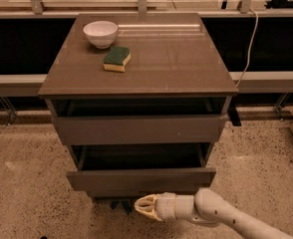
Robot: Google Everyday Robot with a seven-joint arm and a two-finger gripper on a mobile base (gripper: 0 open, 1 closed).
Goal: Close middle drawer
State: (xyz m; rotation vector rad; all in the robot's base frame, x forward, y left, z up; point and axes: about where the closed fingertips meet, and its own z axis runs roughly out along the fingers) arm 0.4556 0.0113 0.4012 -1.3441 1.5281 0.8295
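The middle drawer (141, 179) of the grey-brown cabinet is pulled out, and its dark inside shows behind the flat front panel. The top drawer (139, 129) above it also stands a little out. My gripper (143, 206) is low in front of the cabinet, just under the middle drawer's front panel and a little left of its centre. It points left, its pale fingers are together and it holds nothing. My white arm (226, 218) comes in from the lower right. The lowest drawer is hidden behind the middle drawer's front and my gripper.
A white bowl (100, 33) and a green and yellow sponge (117, 59) sit on the cabinet top (176, 59). A cable (249, 44) hangs at the right. Speckled floor (22, 183) lies on both sides. A dark shelf runs behind.
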